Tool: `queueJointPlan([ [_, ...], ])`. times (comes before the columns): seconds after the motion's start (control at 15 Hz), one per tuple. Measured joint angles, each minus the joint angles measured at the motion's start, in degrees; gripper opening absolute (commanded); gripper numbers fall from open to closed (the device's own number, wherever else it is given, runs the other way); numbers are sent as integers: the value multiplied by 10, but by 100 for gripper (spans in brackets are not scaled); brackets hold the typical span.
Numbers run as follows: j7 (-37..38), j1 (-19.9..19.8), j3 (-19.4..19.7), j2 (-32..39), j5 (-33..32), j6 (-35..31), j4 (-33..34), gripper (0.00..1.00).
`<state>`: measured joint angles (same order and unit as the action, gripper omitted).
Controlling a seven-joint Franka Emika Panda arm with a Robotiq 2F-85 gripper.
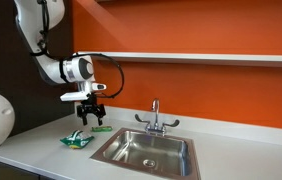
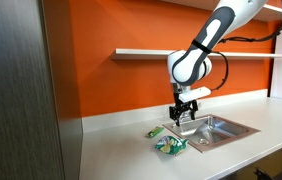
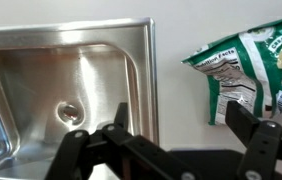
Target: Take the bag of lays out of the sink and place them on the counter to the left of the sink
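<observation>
The green and white bag of Lays (image 1: 77,140) lies flat on the grey counter, left of the steel sink (image 1: 189,158); it also shows in an exterior view (image 2: 170,146) and in the wrist view (image 3: 246,70). The sink basin looks empty in the wrist view (image 3: 41,70). My gripper (image 1: 91,118) hangs open and empty above the counter, between the bag and the sink's left rim, and is apart from the bag. It also shows in an exterior view (image 2: 184,115) and in the wrist view (image 3: 186,125).
A second small green packet (image 1: 101,128) lies on the counter near the orange wall (image 2: 155,131). A chrome faucet (image 1: 155,115) stands behind the sink. A shelf (image 1: 201,57) runs along the wall above. A dark panel (image 2: 21,90) bounds the counter's end.
</observation>
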<state>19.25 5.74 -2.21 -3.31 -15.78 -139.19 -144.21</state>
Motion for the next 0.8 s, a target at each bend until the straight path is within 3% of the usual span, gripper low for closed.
queueJointPlan([
  [0.47,30,-37,9,-23,0,9,-35,100],
  [0.8,34,-40,10,-28,0,9,-40,100],
])
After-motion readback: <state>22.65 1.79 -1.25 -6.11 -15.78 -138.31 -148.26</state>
